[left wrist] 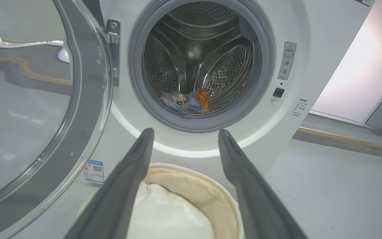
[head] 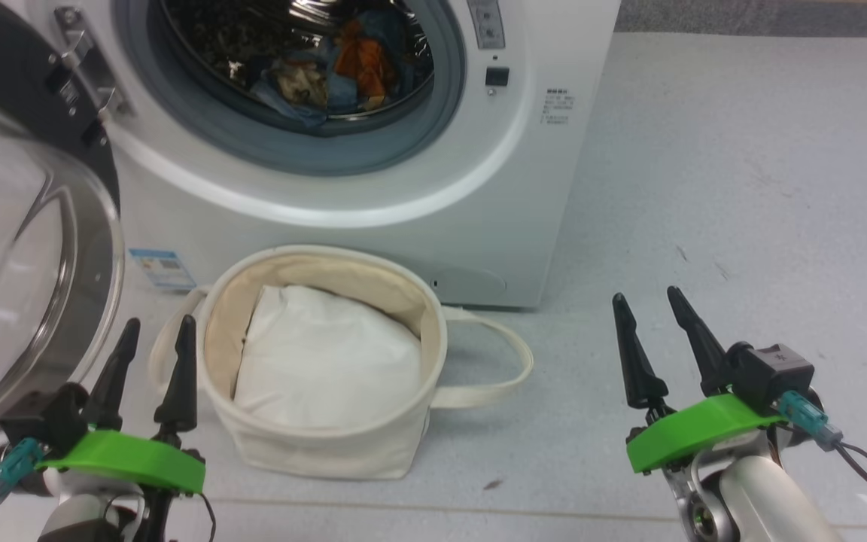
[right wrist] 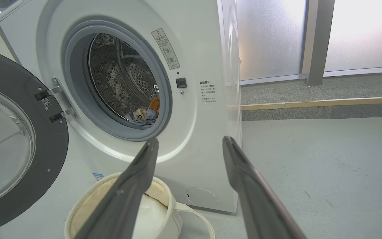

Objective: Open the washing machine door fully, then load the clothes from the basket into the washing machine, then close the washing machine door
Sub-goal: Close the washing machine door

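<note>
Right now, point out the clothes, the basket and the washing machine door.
clothes (left wrist: 188,101): left wrist view, middle of the blue-orange bundle.
basket (head: 328,452): head view, cream front wall.
washing machine door (right wrist: 51,149): right wrist view, black rim.

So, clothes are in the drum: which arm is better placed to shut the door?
Probably left. The left gripper hangs open beside the washing machine door, swung out on that side; the right gripper sits beyond the basket, farther off.

Laundry area, indoors; washing machine on bare grey floor w/ frosted glass panels
</note>
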You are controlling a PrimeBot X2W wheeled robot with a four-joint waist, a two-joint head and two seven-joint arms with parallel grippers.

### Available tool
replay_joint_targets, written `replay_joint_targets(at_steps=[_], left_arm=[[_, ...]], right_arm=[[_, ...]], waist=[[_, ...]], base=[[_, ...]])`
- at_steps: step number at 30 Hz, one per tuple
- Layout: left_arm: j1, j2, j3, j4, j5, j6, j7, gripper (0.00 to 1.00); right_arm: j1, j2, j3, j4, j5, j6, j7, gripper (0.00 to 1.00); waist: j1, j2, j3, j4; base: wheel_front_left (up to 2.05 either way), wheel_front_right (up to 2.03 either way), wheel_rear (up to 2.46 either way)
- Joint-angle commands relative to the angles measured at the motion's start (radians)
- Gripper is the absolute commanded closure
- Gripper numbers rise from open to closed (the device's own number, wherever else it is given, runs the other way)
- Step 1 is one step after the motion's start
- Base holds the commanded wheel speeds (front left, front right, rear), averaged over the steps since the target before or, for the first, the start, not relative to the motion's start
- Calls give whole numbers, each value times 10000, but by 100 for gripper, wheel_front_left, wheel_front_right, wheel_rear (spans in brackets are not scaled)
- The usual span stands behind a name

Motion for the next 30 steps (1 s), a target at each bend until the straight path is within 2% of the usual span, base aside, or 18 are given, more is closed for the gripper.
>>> replay_joint_targets(at_steps=[1, 8, 17, 22, 30], left_arm=[[-221, 222, 368, -301, 60, -57, -47, 0], [-186, 192, 382, -337, 124, -57, -47, 0], [-140, 156, 565, -208, 433, -4, -47, 0], [-130, -124, 899, 71, 712, 67, -47, 0], [4, -401, 1060, 525, 1172, 217, -47, 0]], right_arm=[[-117, 0, 195, -266, 90, 4, -124, 0], [-100, -26, 217, -238, 111, 4, -124, 0], [-54, -3, 268, -162, 154, 4, -124, 0], [5, 37, 297, -27, 219, 4, -124, 0], [63, -9, 488, 111, 310, 4, -124, 0]], waist=[[1, -1, -7, 33], [1, -1, -74, 112], [1, -1, -150, 352], [1, -1, -226, 799], [1, -1, -521, 1895]], base=[[-154, 154, 0], [-99, 99, 0], [-11, 11, 0], [0, 0, 0], [0, 0, 0]])
